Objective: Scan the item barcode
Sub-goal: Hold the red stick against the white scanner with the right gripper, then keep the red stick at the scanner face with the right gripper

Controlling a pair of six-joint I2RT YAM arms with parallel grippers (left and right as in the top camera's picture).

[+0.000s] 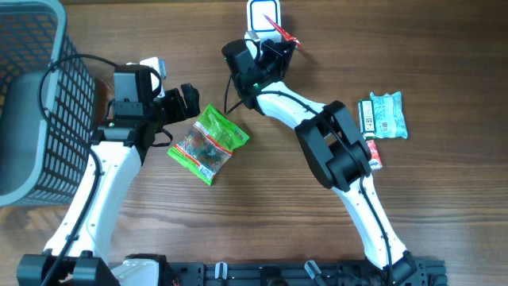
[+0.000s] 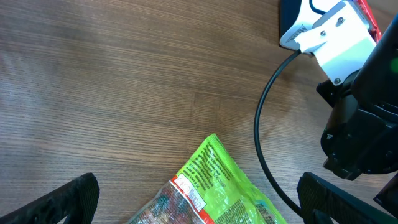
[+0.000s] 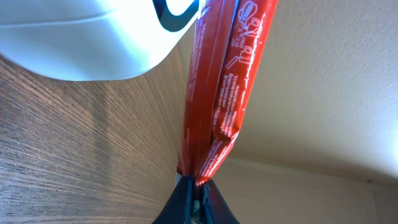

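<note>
Directions are read on the overhead view, 12 o'clock being the top of that view.

1. Clearances. The table [image 1: 444, 48] shows bare wood from 1 to 3 o'clock and in a wide strip at 6 o'clock between my two arms. The basket [image 1: 71, 103] closes the 9 o'clock side and runs out of view there.

2. Surroundings. A green snack bag [image 1: 210, 141] lies flat near centre, just beside my left gripper [image 1: 189, 101], whose jaws are spread wide and hold nothing (the left wrist view shows the bag's corner between the two fingertips, untouched). At 3 o'clock lie a teal packet [image 1: 387, 115] and a small dark pack [image 1: 367, 117], touching or nearly so. A red item [image 1: 375, 156] is partly covered by my right forearm. My right arm and its black cable cross the space between the snack bag and the scanner [image 1: 262, 14].

3. Task item. My right gripper [image 3: 198, 194] has its jaws pressed together, pinching the lower end of the red packet [image 3: 217, 93]. The packet is at 12 o'clock, held in the air above the scanner's white body. Its long axis runs roughly 10 to 4 o'clock overhead. In the right wrist view it rises from my fingertips toward 12 o'clock, with its printed face turned toward 3 o'clock.
</note>
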